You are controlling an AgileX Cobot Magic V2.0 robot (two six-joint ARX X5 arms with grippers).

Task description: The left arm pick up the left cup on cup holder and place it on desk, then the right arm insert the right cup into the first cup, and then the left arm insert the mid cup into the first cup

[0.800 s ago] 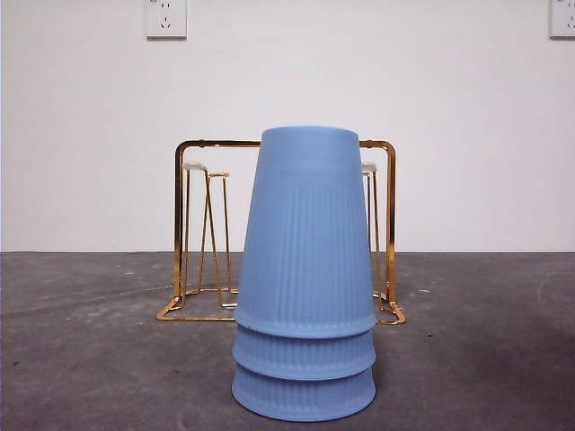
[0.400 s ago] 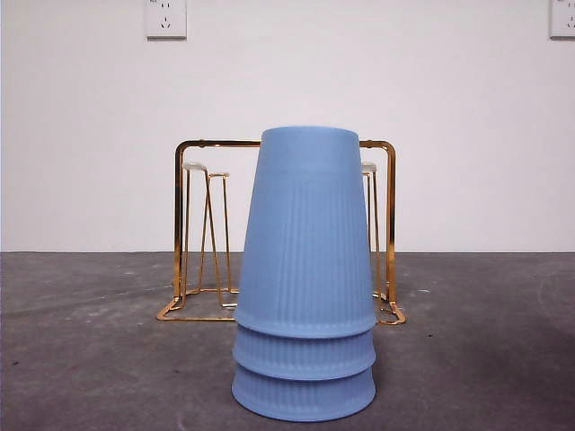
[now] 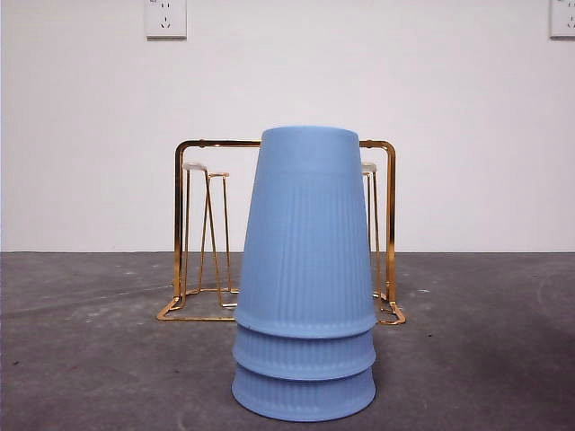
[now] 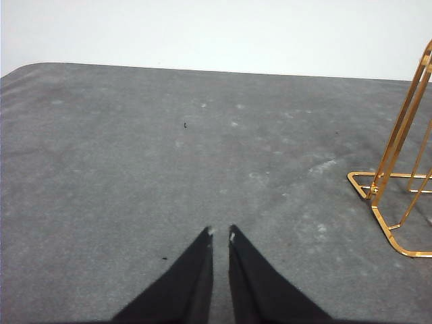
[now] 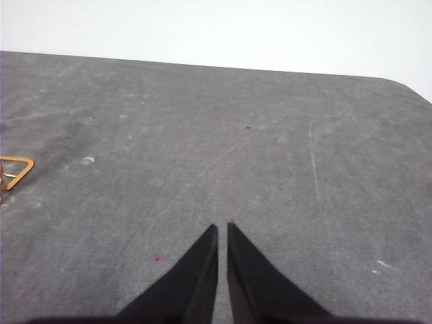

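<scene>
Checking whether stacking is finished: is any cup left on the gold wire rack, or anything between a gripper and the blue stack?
No cup shows on the gold wire cup holder. Three blue ribbed plastic cups stand nested, mouths down, on the dark grey desk. Neither wrist view shows the stack.

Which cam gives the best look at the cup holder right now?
Front view. It shows the cup holder upright with its arched frame, prongs and base, though the stacked blue cups cover its middle. The left wrist view catches only one edge of the frame and a base corner; the right wrist view shows just a small base corner.
</scene>
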